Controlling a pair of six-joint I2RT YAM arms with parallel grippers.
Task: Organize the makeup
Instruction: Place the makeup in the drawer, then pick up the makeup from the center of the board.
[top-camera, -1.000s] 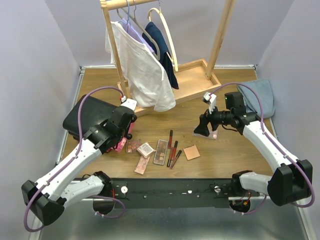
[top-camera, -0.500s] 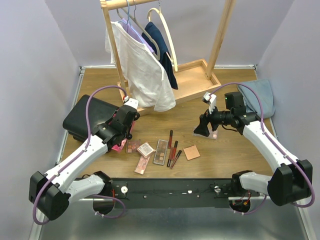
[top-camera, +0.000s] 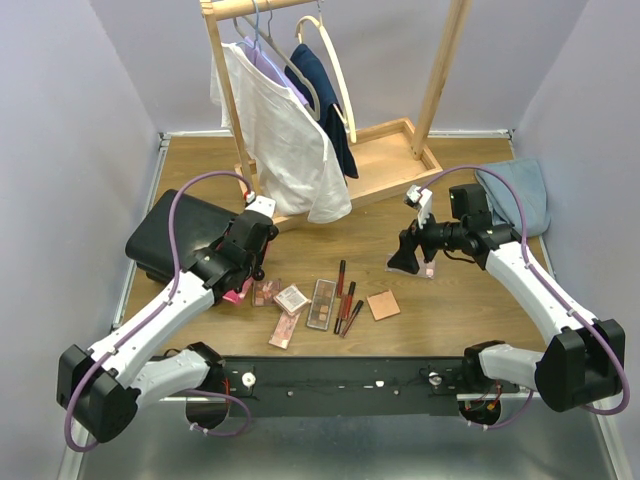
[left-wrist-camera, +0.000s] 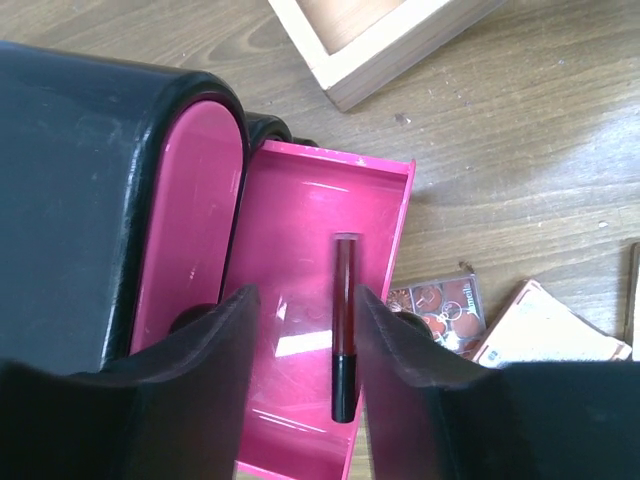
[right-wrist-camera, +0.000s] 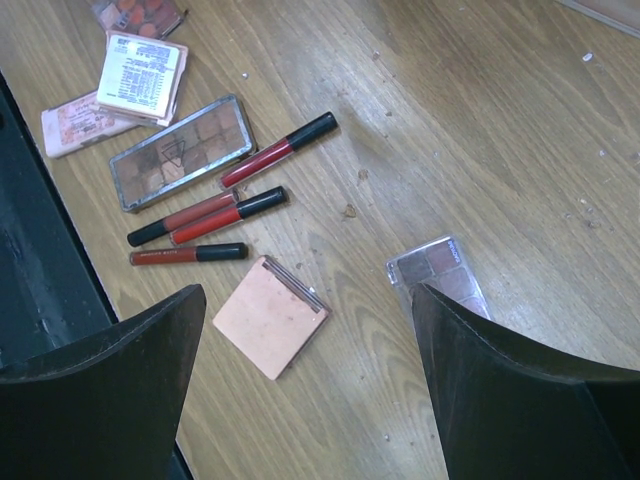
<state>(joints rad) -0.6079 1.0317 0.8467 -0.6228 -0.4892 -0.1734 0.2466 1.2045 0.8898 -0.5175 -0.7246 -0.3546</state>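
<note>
The left fingers (left-wrist-camera: 200, 380) stand partly spread above the open pink drawer (left-wrist-camera: 290, 190) of the black case (left-wrist-camera: 80, 180). A dark-red tube (left-wrist-camera: 344, 320) with a black cap lies flat on the drawer floor between them, seemingly let go. The step in hand looks like the release. Doing it well calls for widening the gap a little more and then lifting straight up, so that neither finger drags the tube, knocks the drawer wall or catches the case edge just beside it. The right fingers (right-wrist-camera: 110, 380) are spread wide and hold nothing, hovering over the tabletop (right-wrist-camera: 500, 120) above a small palette (right-wrist-camera: 440, 272) and a peach compact (right-wrist-camera: 270, 315). The rest of the makeup, four more tubes (right-wrist-camera: 278, 150), a long palette (right-wrist-camera: 180, 150) and a few flat cases, lies in a loose cluster near the front edge. Some things are hard to settle. The tube sits so close to the finger nearest it that I cannot tell whether they touch. The fingers cover the near end of the drawer, and from above the left arm hides most of it. The rear parts of the right fingers run off the bottom of their own view, and the print on the flat cases is too small to read.
</note>
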